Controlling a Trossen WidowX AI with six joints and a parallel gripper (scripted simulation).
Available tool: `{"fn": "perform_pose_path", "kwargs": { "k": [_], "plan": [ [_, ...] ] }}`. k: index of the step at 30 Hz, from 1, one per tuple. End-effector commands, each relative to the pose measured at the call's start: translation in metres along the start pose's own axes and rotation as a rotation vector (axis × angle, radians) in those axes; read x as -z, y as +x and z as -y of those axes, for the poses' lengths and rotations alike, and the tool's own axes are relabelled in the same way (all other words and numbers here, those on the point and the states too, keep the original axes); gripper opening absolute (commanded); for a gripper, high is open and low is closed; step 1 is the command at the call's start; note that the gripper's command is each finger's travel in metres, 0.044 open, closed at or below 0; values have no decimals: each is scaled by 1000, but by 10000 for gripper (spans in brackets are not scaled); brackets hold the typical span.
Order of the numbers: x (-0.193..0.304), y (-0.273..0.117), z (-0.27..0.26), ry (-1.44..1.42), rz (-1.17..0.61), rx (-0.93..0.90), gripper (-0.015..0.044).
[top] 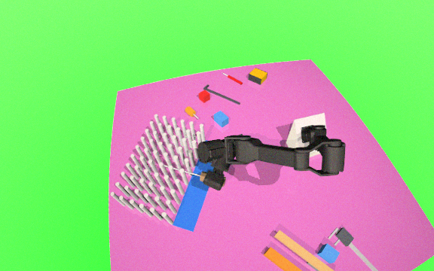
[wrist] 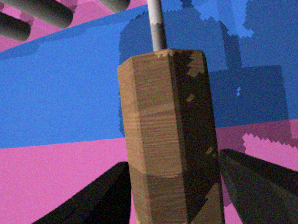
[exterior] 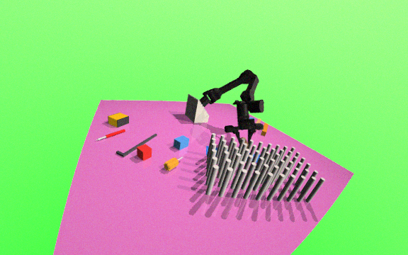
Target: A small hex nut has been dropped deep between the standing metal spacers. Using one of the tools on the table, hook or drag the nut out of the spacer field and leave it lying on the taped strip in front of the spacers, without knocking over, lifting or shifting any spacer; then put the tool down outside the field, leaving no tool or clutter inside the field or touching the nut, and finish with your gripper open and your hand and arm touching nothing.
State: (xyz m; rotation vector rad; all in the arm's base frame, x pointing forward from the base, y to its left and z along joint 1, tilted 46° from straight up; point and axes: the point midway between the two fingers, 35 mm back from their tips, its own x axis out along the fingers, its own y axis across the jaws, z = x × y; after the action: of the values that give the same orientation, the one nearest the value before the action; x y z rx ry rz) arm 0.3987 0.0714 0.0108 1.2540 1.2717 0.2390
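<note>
My gripper [wrist: 174,165] [exterior: 244,140] is shut on the wooden handle [wrist: 155,115] of a thin metal-shafted tool. In the top view the handle shows at the gripper's edge over the blue taped strip [top: 189,208] [wrist: 45,100], and the shaft [top: 187,172] [wrist: 157,30] reaches in among the standing metal spacers [top: 156,171] [exterior: 257,177]. The shaft's far end is among the spacers, its tip too small to make out. The spacers in view stand upright. I cannot make out the hex nut in any view.
Beside the field lie an orange-handled tool [top: 190,111] [exterior: 171,164], a blue block [top: 221,119] [exterior: 181,142], a red block [top: 204,96] [exterior: 144,152] and a dark hooked rod [top: 222,95] [exterior: 140,144]. Orange bars [top: 300,248], another blue block [top: 328,253] and a grey-headed tool [top: 344,236] lie on the other side.
</note>
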Motion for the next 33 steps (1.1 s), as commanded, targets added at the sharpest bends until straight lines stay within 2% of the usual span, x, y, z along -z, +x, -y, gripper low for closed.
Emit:
{"fn": "perform_pose_path", "kwargs": {
  "k": [1, 33],
  "plan": [
    [-1, 2, -1, -9, 0, -4, 0],
    [2, 19, 8, 2, 2, 0, 0]
  ]
}}
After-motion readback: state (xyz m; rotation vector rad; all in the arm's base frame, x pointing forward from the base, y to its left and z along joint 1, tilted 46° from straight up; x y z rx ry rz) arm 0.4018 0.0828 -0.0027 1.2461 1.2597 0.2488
